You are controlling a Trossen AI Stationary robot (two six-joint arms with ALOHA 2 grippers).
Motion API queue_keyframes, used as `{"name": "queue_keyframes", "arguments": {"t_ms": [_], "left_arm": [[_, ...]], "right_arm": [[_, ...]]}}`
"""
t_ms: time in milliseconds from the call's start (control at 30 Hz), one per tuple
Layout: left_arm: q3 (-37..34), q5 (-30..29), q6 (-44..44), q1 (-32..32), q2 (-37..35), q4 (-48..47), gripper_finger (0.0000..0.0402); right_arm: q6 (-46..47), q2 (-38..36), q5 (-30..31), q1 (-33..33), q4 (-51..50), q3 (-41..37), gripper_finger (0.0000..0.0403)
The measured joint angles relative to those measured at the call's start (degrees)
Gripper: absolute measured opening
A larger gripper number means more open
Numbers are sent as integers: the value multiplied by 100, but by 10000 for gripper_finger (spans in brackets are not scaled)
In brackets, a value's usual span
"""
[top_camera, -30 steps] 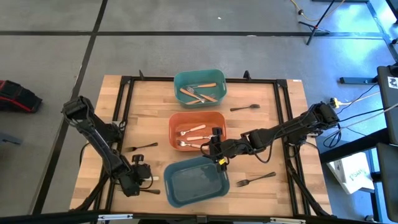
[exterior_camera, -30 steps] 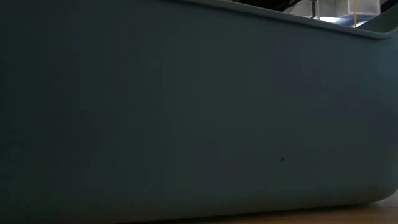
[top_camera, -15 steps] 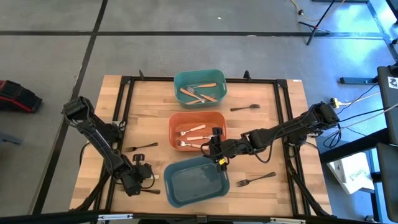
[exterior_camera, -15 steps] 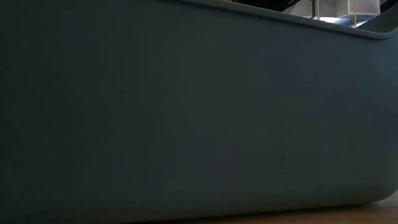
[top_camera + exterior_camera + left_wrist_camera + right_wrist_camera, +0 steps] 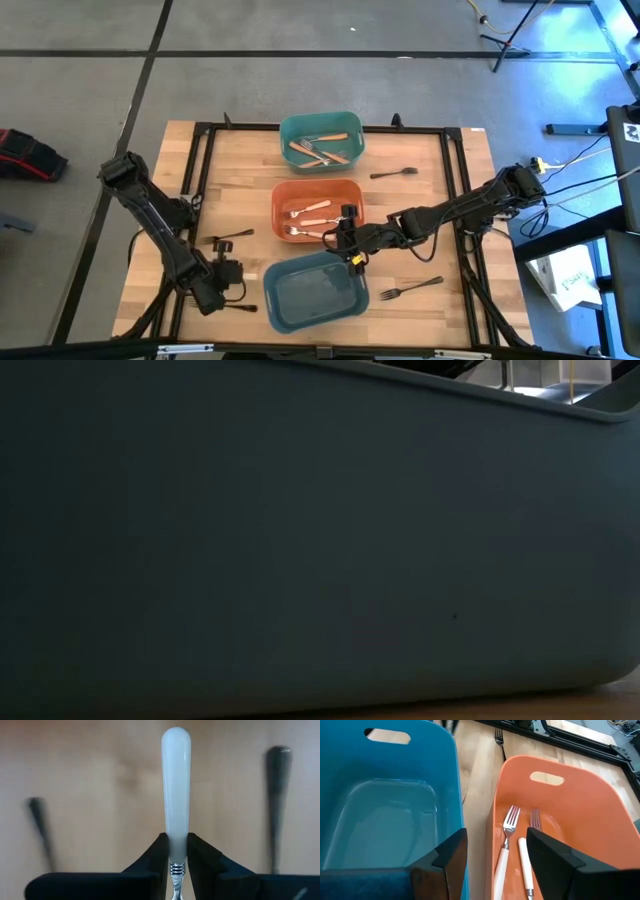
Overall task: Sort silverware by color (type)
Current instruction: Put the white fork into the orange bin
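Forks lie sorted and scattered across the wooden table (image 5: 440, 165). The left gripper (image 5: 232, 277) sits low at the table's near left, beside the blue-grey bin (image 5: 315, 291), and its fingers (image 5: 159, 851) are clamped on a cream-handled fork (image 5: 175, 787) just above the ringed metal neck, the handle pointing out ahead over the wood. Two dark metal forks show blurred on either side of it in the left wrist view; from above, one dark fork (image 5: 230, 236) lies just beyond the left gripper on the table.

The right gripper (image 5: 348, 240) hangs between the orange bin (image 5: 316, 189) and the blue-grey bin, its fingers spread wide and holding nothing. Past them, the right wrist view shows three cream-handled forks (image 5: 506, 845) lying side by side in the orange bin. Brown wooden-handled forks (image 5: 320, 148) rest in the teal bin (image 5: 320, 121) at the far side. Another dark grey fork (image 5: 394, 173) lies right of the teal bin, and one more (image 5: 410, 288) lies right of the blue-grey bin. The low view is filled by the blue-grey bin's wall.
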Motion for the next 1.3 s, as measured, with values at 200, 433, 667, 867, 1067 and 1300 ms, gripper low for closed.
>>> {"name": "queue_keyframes", "arguments": {"t_ms": [200, 433, 667, 867, 1067, 1300], "left_arm": [[462, -706, 111, 11, -260, -873, 51], [899, -1703, 633, 266, -643, -1287, 52], [1125, -2665, 1445, 755, -1043, -1239, 52], [1135, -2940, 2477, 1321, -1182, -743, 53], [1135, -2910, 3668, 2053, -1185, 245, 53], [1049, -2063, 5104, 3029, -1165, 1675, 53]], "right_arm": [[0, 2, -13, 0, -2, 0, 190], [0, 0, -8, 0, 10, 0, 190], [-39, 0, -5, 0, 53, 0, 190], [-40, 0, -4, 0, 55, 0, 190], [-42, 0, -4, 0, 65, 0, 190], [-44, 0, -4, 0, 48, 0, 190]]}}
